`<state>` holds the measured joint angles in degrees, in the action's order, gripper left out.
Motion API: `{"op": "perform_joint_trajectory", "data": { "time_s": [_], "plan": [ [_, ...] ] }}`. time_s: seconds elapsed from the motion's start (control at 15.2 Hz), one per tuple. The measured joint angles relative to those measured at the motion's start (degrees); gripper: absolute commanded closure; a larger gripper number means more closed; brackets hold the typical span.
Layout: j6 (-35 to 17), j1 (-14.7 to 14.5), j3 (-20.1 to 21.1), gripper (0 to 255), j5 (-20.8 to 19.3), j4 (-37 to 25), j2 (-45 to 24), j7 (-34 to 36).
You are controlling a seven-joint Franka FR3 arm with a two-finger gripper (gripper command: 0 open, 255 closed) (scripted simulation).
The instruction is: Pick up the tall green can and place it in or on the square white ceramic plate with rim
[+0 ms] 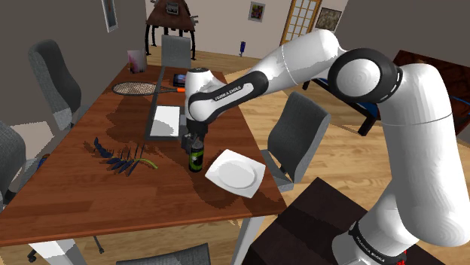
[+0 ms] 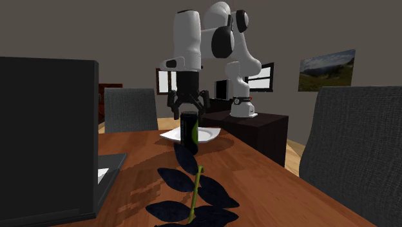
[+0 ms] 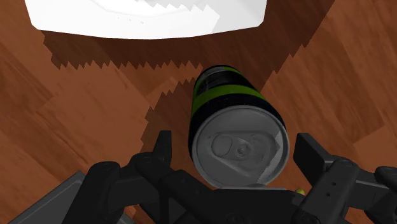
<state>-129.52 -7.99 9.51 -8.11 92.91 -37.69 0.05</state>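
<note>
A tall dark can with green bands (image 1: 196, 156) stands upright on the wooden table (image 1: 90, 199), just to the shoulder view's left of the square white plate (image 1: 235, 172). My gripper (image 1: 194, 138) hangs right over the can's top, open. In the wrist view the silver lid sits between my two fingers (image 3: 163, 151) with a small gap on each side, so the can (image 3: 229, 105) is not clasped. The plate (image 3: 146, 16) lies just beyond it. From across the table, the second exterior view has the gripper (image 2: 188, 111) straddling the can's (image 2: 189, 132) upper rim, with the plate (image 2: 210, 134) behind.
An open laptop (image 1: 166, 120) sits to the left of the can, looming large in the second exterior view (image 2: 45, 129). A dark leafy sprig (image 1: 120, 158) lies to the shoulder view's left, a racket (image 1: 139, 88) farther back. Grey chairs (image 1: 297, 135) (image 2: 351, 155) ring the table.
</note>
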Motion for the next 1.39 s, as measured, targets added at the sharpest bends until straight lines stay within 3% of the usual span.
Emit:
{"op": "perform_joint_trajectory", "data": {
  "time_s": [0.26, 0.33, 0.99, 1.39],
  "plan": [
    [-0.14, 0.0, -0.01, 0, -0.02, 0.05, -0.07, 0.01],
    [-0.14, 0.0, -0.01, 255, -0.02, 0.05, -0.07, 0.01],
    [-0.14, 0.0, -0.02, 255, -0.02, 0.05, -0.04, 0.01],
    [2.76, 0.18, 0.31, 255, 0.44, -0.69, 2.09, -0.29]
  ]
}}
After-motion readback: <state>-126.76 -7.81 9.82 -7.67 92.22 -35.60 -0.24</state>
